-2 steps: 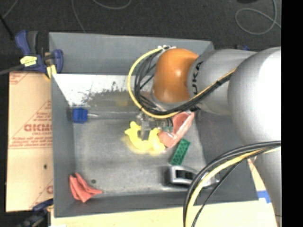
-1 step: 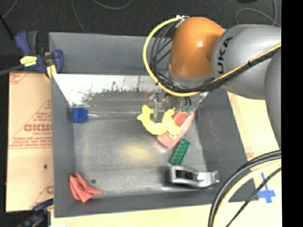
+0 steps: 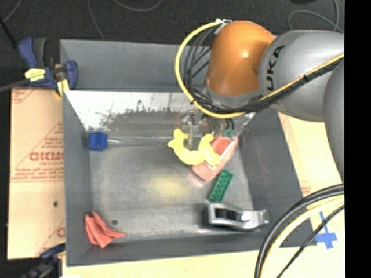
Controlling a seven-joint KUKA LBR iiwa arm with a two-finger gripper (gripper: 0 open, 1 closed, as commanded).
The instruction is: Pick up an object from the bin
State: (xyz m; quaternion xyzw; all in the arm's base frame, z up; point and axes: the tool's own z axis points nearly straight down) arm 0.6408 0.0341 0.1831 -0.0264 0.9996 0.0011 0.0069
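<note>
Arm (image 3: 237,57): over the bin's (image 3: 145,201) back right.
Jaws: down at the yellow curl (image 3: 188,154); you can't tell if they're apart.
Risk: the pink piece (image 3: 204,170) touching it may snag and spoil your grip.

The gripper (image 3: 194,133) hangs in the bin (image 3: 78,172), right of middle, over a curved piece (image 3: 186,152) with a lump (image 3: 215,155) touching its right side. In front of these lies a studded brick (image 3: 221,185), then a clip-like tool (image 3: 235,216) by the front wall. A capped tube (image 3: 97,141) lies back left, a crumpled rag (image 3: 99,230) front left.
</note>
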